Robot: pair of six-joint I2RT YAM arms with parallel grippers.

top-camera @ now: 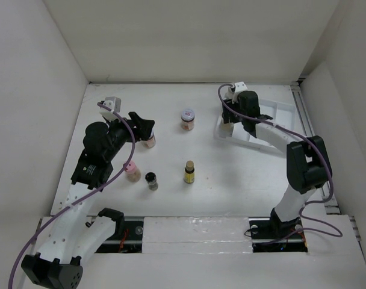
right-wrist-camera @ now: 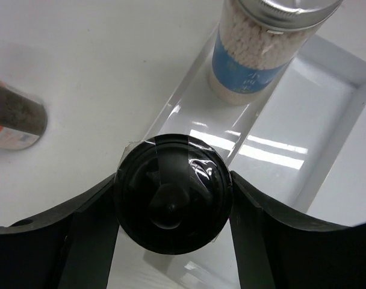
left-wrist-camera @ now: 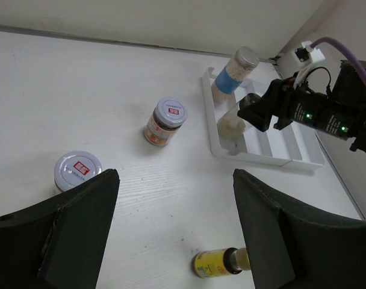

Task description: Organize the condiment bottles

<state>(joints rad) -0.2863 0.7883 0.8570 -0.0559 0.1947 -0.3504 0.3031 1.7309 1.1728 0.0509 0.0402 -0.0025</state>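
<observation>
Black-capped bottle [right-wrist-camera: 170, 180] clenched in the right end effector [right-wrist-camera: 172, 205] over the white tray [right-wrist-camera: 339, 102].
Top view: left end effector [top-camera: 144, 129] just beside a red-white-capped jar [top-camera: 149, 142] on the counter [top-camera: 243, 174]. Left wrist: its fingers [left-wrist-camera: 68, 235] are spread, released, with that jar beside one. Right wrist: a blue-labelled jar [right-wrist-camera: 264, 48] stands upright in the tray beyond the held bottle.

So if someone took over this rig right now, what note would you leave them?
Left gripper open, empty, beside a red-white jar.
Right gripper shut on a black-lidded jar at the tray; landed or not, unclear.
Done: blue-labelled jar stands in the tray.
To do: seat the held one, then the five on the table: that red-white jar, a second red-white jar, pink-capped bottle, black-capped bottle, yellow bottle.
</observation>
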